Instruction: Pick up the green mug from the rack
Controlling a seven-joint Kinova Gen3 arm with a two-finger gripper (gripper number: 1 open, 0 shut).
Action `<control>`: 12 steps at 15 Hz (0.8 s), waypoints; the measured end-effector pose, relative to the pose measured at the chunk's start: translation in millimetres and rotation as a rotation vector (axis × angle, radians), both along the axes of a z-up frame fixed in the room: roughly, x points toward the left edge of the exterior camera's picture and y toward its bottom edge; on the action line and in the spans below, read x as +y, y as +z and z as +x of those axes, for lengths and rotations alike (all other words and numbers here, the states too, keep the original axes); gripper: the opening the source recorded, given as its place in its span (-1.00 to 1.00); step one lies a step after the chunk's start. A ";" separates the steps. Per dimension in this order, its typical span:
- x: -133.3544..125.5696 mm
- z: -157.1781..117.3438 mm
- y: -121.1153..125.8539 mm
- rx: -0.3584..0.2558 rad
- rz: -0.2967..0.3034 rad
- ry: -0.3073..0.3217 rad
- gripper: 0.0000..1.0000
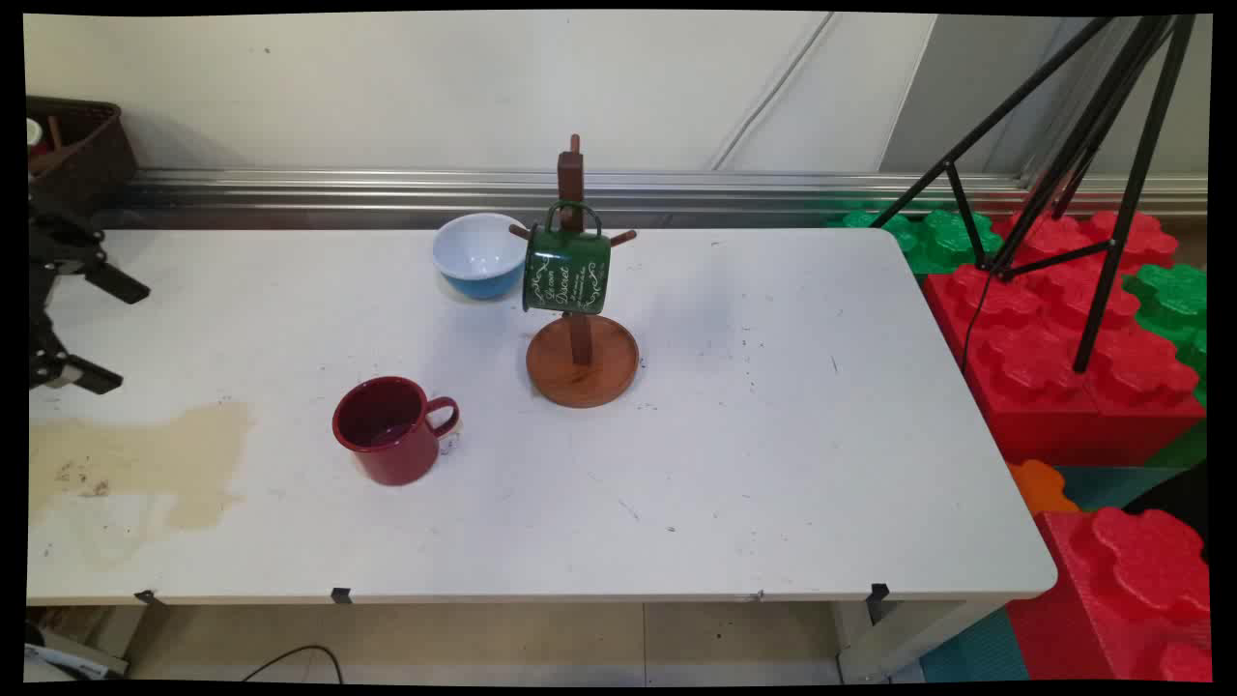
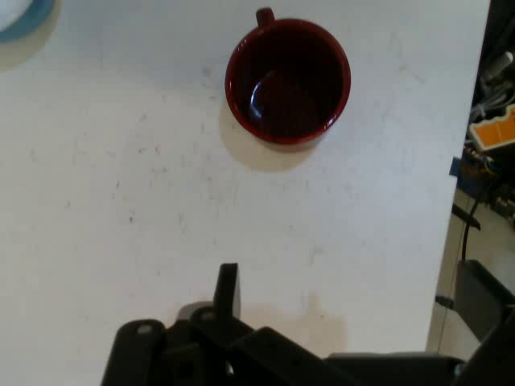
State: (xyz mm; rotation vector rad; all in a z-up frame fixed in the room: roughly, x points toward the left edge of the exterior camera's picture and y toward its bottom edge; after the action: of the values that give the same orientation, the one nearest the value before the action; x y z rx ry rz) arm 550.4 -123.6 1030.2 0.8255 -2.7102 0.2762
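We see the gripper (image 1: 92, 333) at the table's (image 1: 773, 464) left edge, fingers spread and holding nothing; nearest to it stands the red mug (image 1: 391, 428), upright, well apart from the fingers, handle pointing right in the main view; a green mug (image 1: 567, 271) hangs on the wooden mug tree (image 1: 581, 360); a blue bowl (image 1: 478, 255) sits just beside it.

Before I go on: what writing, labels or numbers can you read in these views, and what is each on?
Green mug, hanging on the wooden mug stand: white script lettering on its side, too small and blurred to read for certain.
Red mug: no writing visible.
Blue and white bowl: no writing visible.
Table: no labels or numbers visible.
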 end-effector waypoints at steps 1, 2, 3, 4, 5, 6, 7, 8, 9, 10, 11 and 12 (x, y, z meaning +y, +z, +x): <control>-2.2 -2.9 -0.2 0.008 -0.005 0.000 1.00; -5.5 -6.9 -0.4 0.020 -0.012 0.000 1.00; -9.5 -12.0 -0.5 0.034 -0.022 0.000 1.00; -13.5 -16.8 -0.5 0.049 -0.030 0.001 1.00; -17.3 -21.2 -0.4 0.062 -0.039 0.002 1.00; -21.6 -26.0 -0.2 0.075 -0.047 0.002 1.00; -25.7 -30.6 -0.1 0.089 -0.056 0.003 1.00; -30.3 -35.5 0.0 0.102 -0.065 0.004 1.00; -36.7 -42.3 0.0 0.121 -0.077 0.006 1.00; -43.3 -48.9 -0.2 0.139 -0.088 0.008 1.00; -49.1 -54.6 -0.9 0.154 -0.096 0.012 1.00; -55.9 -61.0 -2.0 0.171 -0.103 0.016 1.00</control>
State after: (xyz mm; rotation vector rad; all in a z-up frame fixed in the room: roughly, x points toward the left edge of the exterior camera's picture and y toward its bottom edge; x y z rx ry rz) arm 489.4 -179.6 1028.3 0.8034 -2.5096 0.3306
